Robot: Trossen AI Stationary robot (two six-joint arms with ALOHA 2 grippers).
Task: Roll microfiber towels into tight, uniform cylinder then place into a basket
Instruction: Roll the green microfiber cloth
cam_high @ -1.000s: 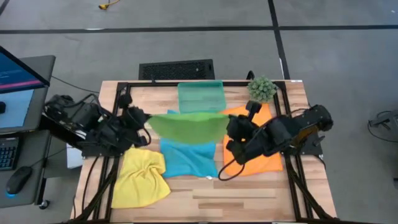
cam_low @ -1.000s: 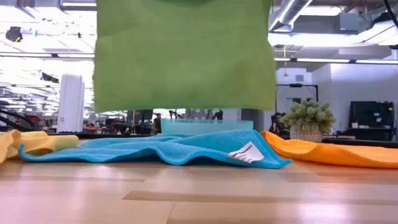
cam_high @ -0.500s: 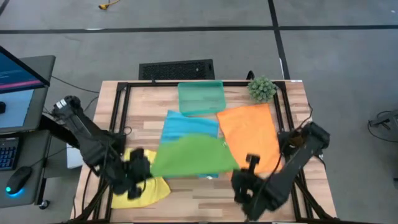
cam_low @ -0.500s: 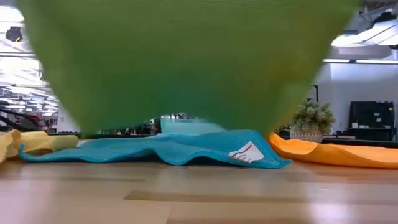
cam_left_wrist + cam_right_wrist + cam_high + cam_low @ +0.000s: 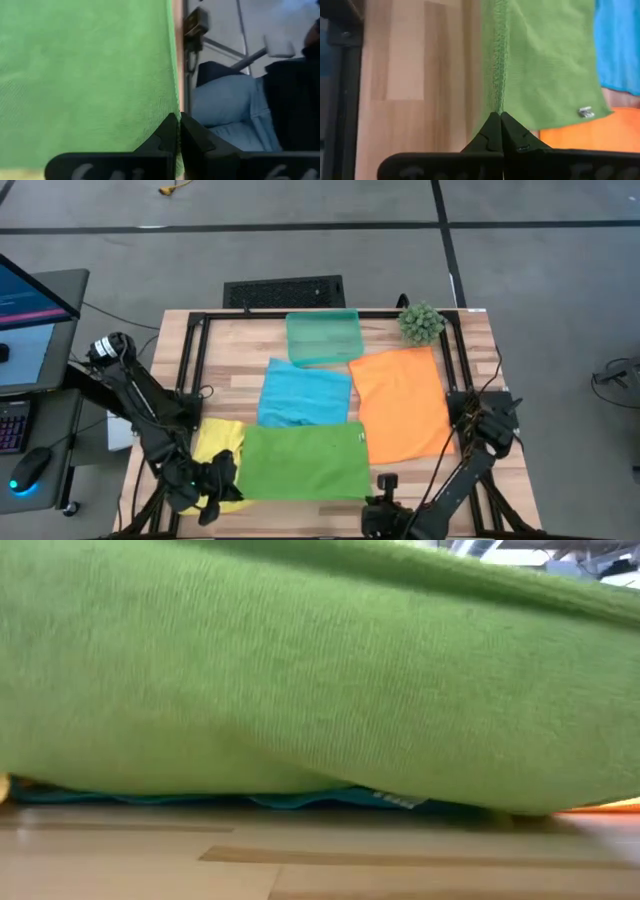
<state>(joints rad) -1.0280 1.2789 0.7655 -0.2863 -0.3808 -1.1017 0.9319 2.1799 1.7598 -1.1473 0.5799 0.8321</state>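
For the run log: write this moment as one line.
stage: spreading green towel flat | left gripper: shut on its corner | right gripper: shut on its corner | basket: empty

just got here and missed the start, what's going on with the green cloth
Both arms are handling the green towel. The left gripper and the right gripper are each shut on a near corner of it, holding it spread out at the near edge of the table. The blue towel, orange towel and yellow towel lie unrolled beside it. The basket sits at the far edge with no towel in it.
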